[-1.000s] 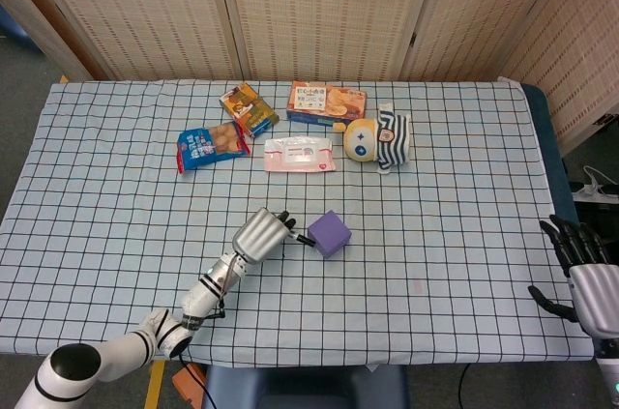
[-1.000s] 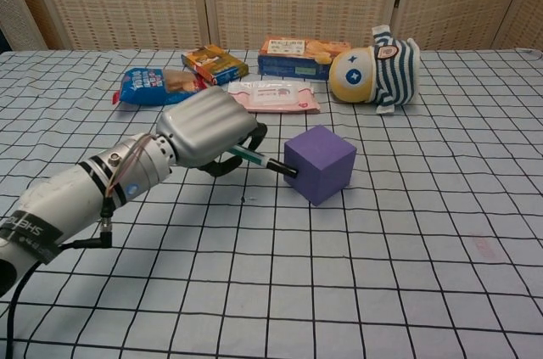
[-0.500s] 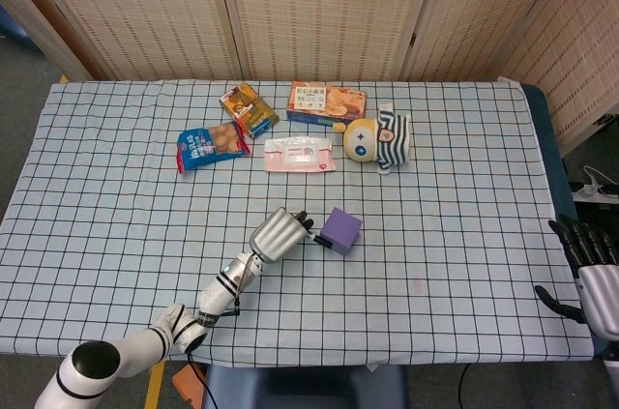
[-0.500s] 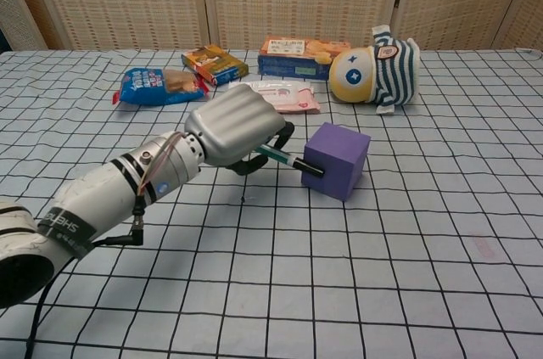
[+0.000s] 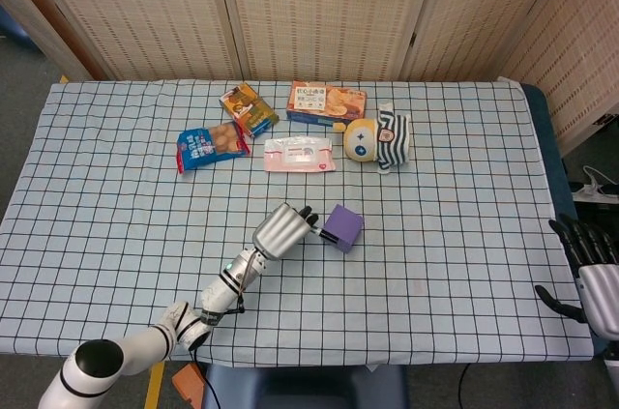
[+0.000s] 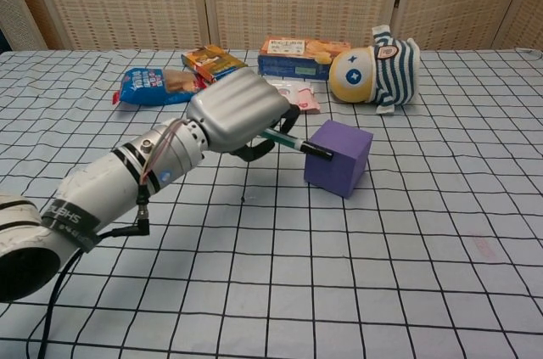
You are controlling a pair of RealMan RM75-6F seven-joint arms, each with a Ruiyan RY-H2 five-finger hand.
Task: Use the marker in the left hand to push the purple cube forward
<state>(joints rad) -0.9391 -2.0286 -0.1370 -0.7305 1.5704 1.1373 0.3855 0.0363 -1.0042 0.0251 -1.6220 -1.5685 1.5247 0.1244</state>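
The purple cube (image 5: 343,226) (image 6: 340,156) sits on the checked tablecloth near the table's middle. My left hand (image 5: 281,230) (image 6: 234,111) grips a green and black marker (image 6: 295,143) just left of the cube. The marker's black tip reaches the cube's upper near edge and looks to be touching it. My right hand (image 5: 586,259) hangs off the table's right edge, fingers spread, holding nothing.
Along the back lie a blue snack bag (image 5: 212,145), a small yellow box (image 5: 249,109), an orange box (image 5: 326,102), a pink wipes pack (image 5: 299,154) and a striped plush toy (image 5: 378,139). The wipes pack (image 6: 293,92) lies just behind my left hand.
My left hand has moved forward and to the right with the marker, and the cube has slid forward and turned. The marker tip has risen toward the cube's top edge.
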